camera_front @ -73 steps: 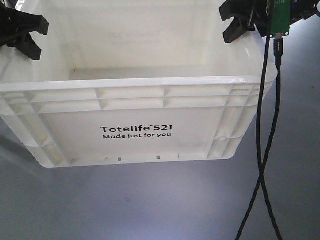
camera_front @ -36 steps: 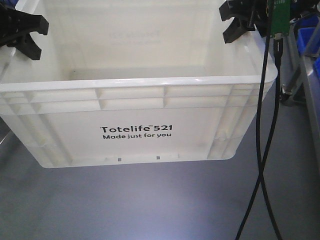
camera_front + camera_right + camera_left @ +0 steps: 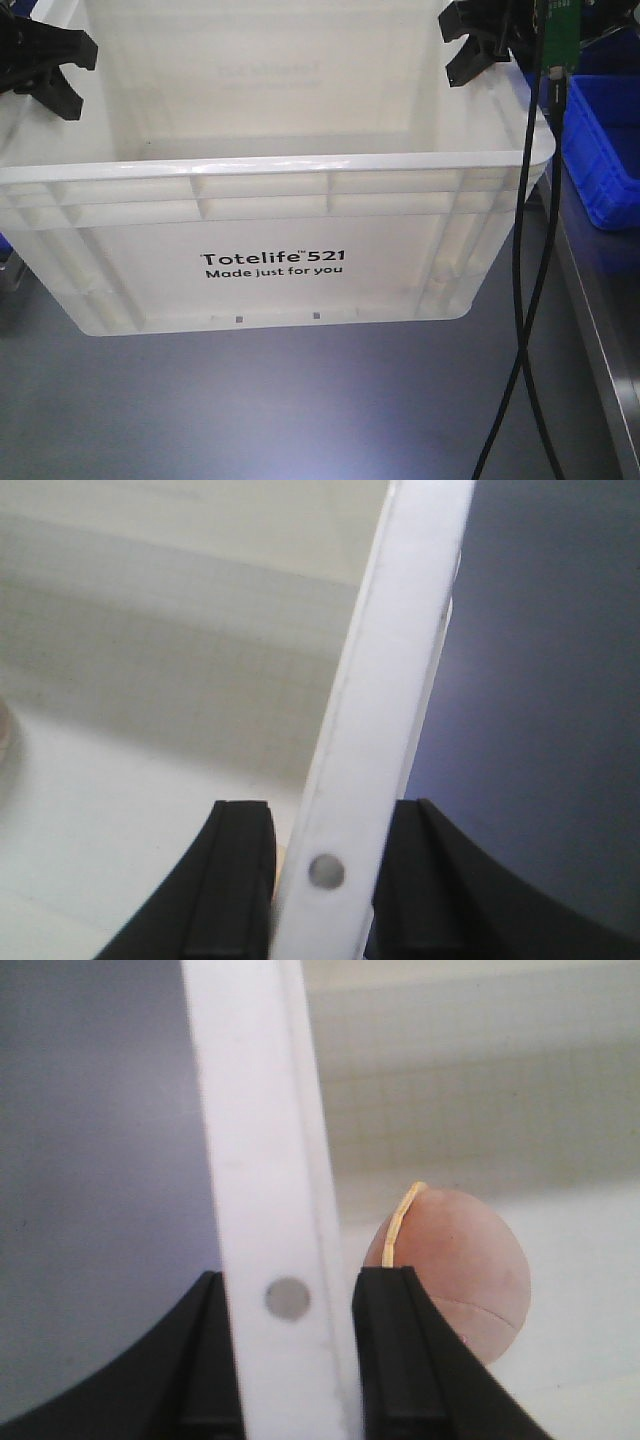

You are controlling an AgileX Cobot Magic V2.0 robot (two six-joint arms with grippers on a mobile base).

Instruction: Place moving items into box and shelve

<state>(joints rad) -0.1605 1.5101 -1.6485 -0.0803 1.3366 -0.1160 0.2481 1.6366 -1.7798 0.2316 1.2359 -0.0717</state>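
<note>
As viewed from the front, box (image 3: 270, 190) filling most of the frame: large, white, rectangular plastic crate, open-topped, with a thick ribbed rim and stiffened corners. Printed in black on the near long side: "Totelife 521", and beneath it "Made just for you". Walls slightly translucent, tapering towards the base; two small grey marks along the lower edge.

Positioned squarely ahead of the robot over a grey floor (image 3: 300, 410), with a blue bin (image 3: 600, 150) just beyond its right end.

Left gripper (image 3: 295, 1290): closed on the rim of the left short wall, one black finger outside and one inside, a small round hole in the rim between them. Right gripper (image 3: 325, 820): clamped likewise on the right short wall, again astride a small rim hole.

Inside, near the left wall: one rounded pinkish-brown object (image 3: 450, 1270) with a thin yellow strip along its edge, resting on the pale bottom.

Hanging past the right end of the crate: two black cables (image 3: 530, 300) below a green circuit board (image 3: 562, 25).
</note>
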